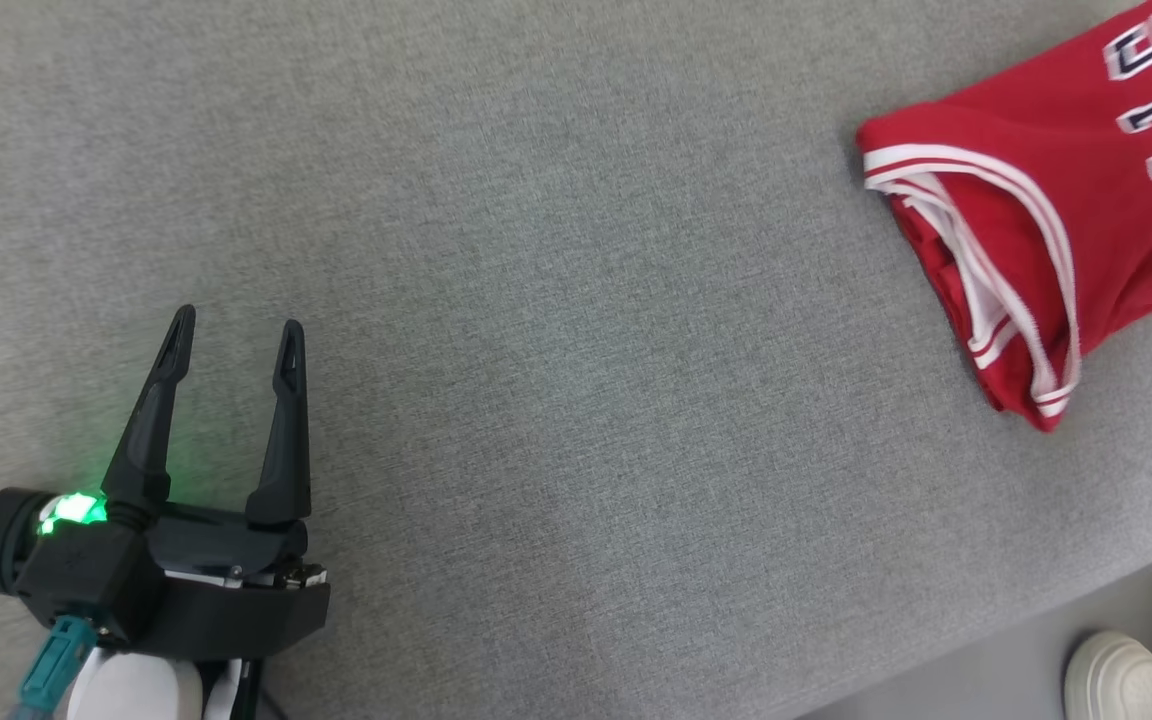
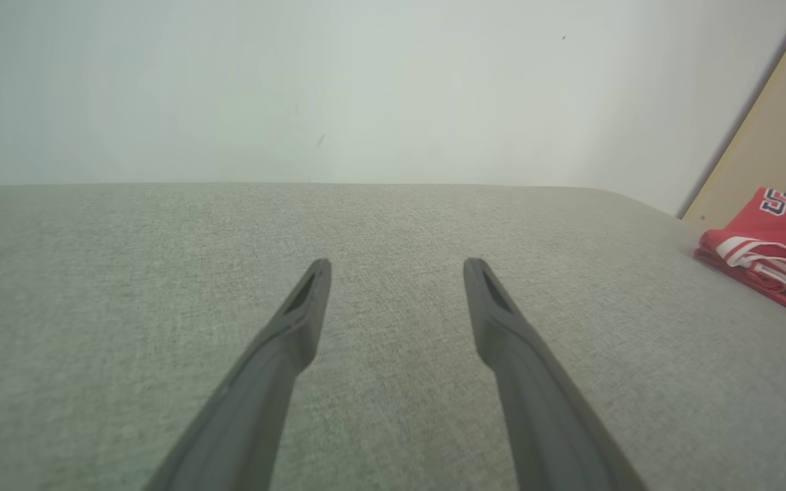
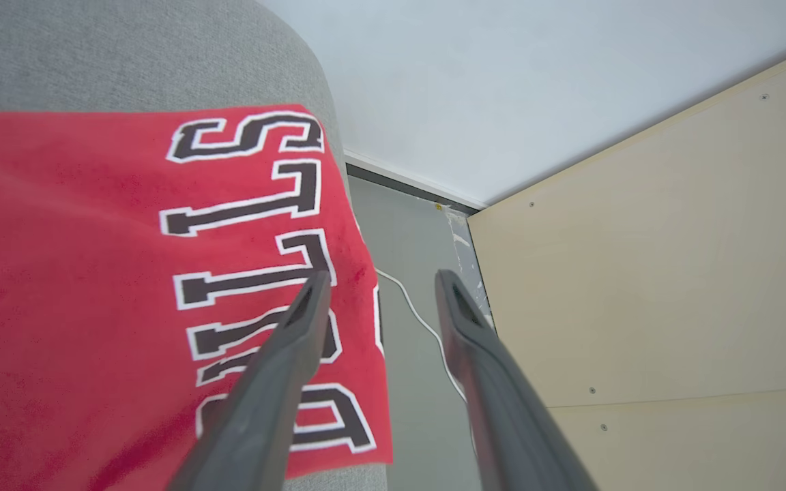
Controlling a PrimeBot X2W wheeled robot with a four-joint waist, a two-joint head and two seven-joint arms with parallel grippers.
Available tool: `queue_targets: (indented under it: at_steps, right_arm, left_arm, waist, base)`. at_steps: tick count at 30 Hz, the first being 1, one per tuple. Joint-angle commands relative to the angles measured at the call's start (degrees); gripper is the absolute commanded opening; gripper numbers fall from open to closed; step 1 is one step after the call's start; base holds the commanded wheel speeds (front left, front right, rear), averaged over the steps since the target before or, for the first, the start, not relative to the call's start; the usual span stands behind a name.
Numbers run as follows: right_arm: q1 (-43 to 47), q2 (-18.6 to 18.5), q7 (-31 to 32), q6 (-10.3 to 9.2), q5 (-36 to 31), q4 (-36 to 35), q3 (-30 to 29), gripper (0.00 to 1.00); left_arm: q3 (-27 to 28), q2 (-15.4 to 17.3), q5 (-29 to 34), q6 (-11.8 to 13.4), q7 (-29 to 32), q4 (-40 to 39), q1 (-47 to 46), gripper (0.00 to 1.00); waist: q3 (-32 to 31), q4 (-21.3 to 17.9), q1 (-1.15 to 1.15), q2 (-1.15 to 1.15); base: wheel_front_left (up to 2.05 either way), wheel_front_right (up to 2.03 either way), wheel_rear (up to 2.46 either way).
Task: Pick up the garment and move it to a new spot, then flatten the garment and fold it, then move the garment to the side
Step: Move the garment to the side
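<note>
Seemingly this is the last step. The jersey lies folded at the far right of the cushion, red with dark, white-edged letters on top and its striped armholes turned toward the middle. From the right wrist it reaches the cushion's rounded rim, and I cannot tell whether it hangs over.

The right gripper has its fingers well apart with nothing between them. One finger crosses in front of the lettering and the other is over the floor beside the wooden panel. I cannot tell whether the first finger touches the cloth or hovers just above it.

The left gripper is wide open too, over bare cushion at the near left, well apart from the jersey.

To finish well, I would lift the right claw straight up and away with the jaws kept spread, not drag it sideways, since a fingertip could catch the top layer and undo the fold. I would also avoid pushing outward, because the jersey sits so near the rim that a nudge might tip it toward the floor and the white cable. A person's shoes stand by the near right corner, so the arm should come back over the cushion and not swing wide. The left arm need not move.
</note>
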Motion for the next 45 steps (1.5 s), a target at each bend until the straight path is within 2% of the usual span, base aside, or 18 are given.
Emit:
queue_targets:
  at_steps: [1,9,16,26,32,37,45]
  right_arm:
    - [0.9,0.5,0.6,-0.16,-0.8,-0.5,-0.7,1.0]
    - [3.7,0.5,1.0,-0.16,-0.5,-0.7,-1.9,1.0]
    - [7.5,3.6,-3.4,-0.16,2.0,-3.7,-2.2,1.0]
    - [18.3,11.2,-10.4,-0.16,6.2,-12.8,-4.9,1.0]
    - [25.9,15.1,-12.9,-0.16,8.1,-18.4,-3.6,1.0]
    - [31.6,18.2,-14.8,-0.16,9.5,-20.4,-1.9,1.0]
    - [39.2,23.6,-17.2,-0.16,10.5,-19.8,-1.4,1.0]
  left_arm:
    - [0.1,-0.3,-0.2,0.1,-0.1,0.2,0.6,1.0]
    - [0.3,-1.7,-0.6,0.1,-0.1,1.1,2.1,1.0]
    - [1.8,-3.4,-1.1,0.1,-0.1,2.8,5.7,1.0]
    - [6.1,-5.4,-0.6,1.0,-0.1,5.1,12.2,1.0]
    - [8.4,-5.8,-1.4,1.5,-0.1,6.0,15.8,1.0]
    - [8.8,-5.9,-2.1,1.2,-0.1,6.9,18.2,1.0]
    - [8.4,-6.0,-2.9,1.3,-0.1,8.7,21.2,1.0]
  waist:
    - [-1.2,0.7,0.0,-0.01]
    - [-5.2,2.7,0.0,-0.01]
    - [-11.3,5.8,0.0,-0.01]
    - [-20.4,12.1,0.0,-0.01]
    - [-24.9,14.8,0.0,-0.01]
    - [-27.7,16.7,0.0,-0.01]
    - [-30.5,18.7,0.0,-0.01]
  base:
    - [0.0,0.0,0.0]
    - [0.0,0.0,0.0]
    - [0.0,0.0,0.0]
    - [0.0,0.0,0.0]
    - [0.0,0.0,0.0]
    - [0.0,0.0,0.0]
    - [0.0,0.0,0.0]
